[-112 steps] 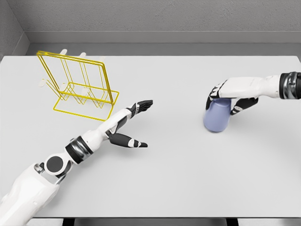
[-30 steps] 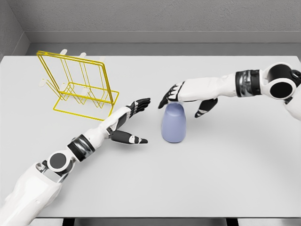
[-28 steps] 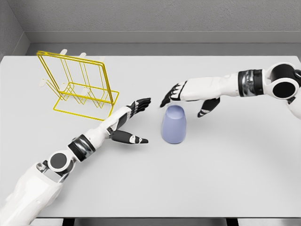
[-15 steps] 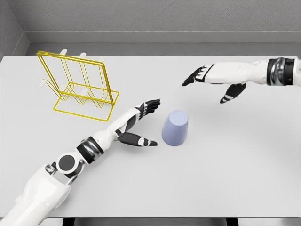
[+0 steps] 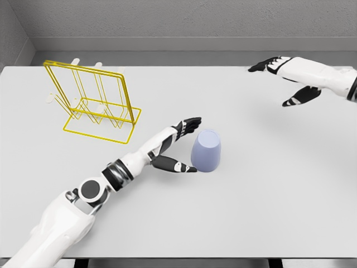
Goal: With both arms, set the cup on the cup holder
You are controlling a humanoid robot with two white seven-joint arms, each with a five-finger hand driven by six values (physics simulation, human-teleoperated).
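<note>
The cup (image 5: pixel 206 152) stands just right of the spread, empty left robot hand (image 5: pixel 183 146), perhaps touching its thumb.

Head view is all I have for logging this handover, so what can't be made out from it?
- Cup: whether the left hand touches it; thumb and fingers sit at its left side, any gap too fine to see.
- Cup's far side: hidden by its own body.
- Right hand: forearm cut off by the right edge.
- Cup holder: pale pegs behind the yellow wires too small to tell apart.
</note>
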